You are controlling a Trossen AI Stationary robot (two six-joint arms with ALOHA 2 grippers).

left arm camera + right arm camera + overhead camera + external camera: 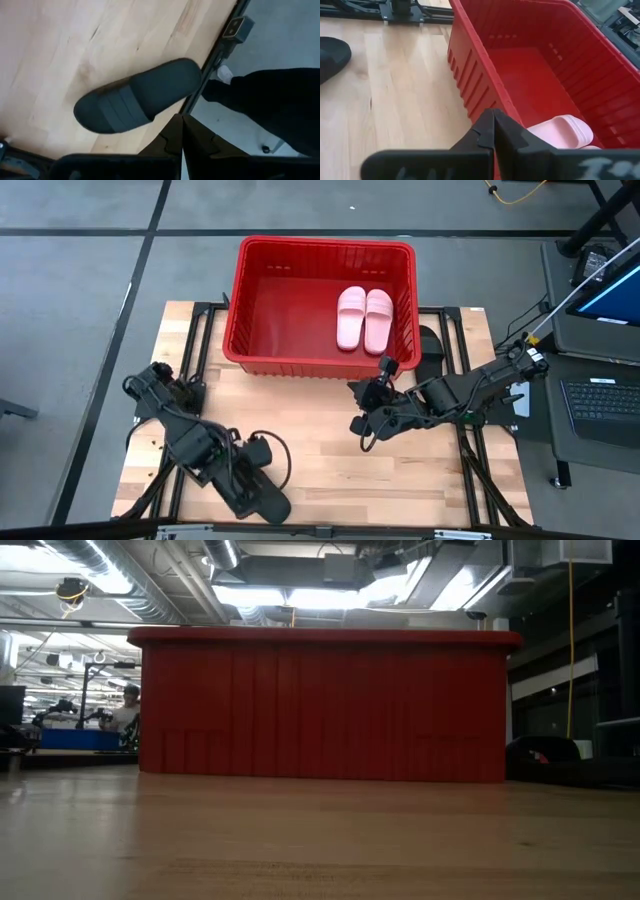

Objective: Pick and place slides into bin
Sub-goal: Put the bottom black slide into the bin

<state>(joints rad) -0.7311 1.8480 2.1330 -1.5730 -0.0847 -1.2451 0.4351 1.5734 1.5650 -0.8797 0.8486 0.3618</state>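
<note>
Red bin (262, 315) on wooden bench (330, 470); two pink slides (364, 317) inside, side by side.
One black slide (137, 96) at the bench's near edge under the left claw (181, 131), fingers pressed together, empty. Another black slide (431, 345) lies right of the bin. Right claw (493, 131), pressed together, empty, hangs beside the bin's near wall.

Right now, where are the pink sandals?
From above, the two pale pink slides lie side by side inside the red bin, toward its right end, just beyond the right gripper.
</note>
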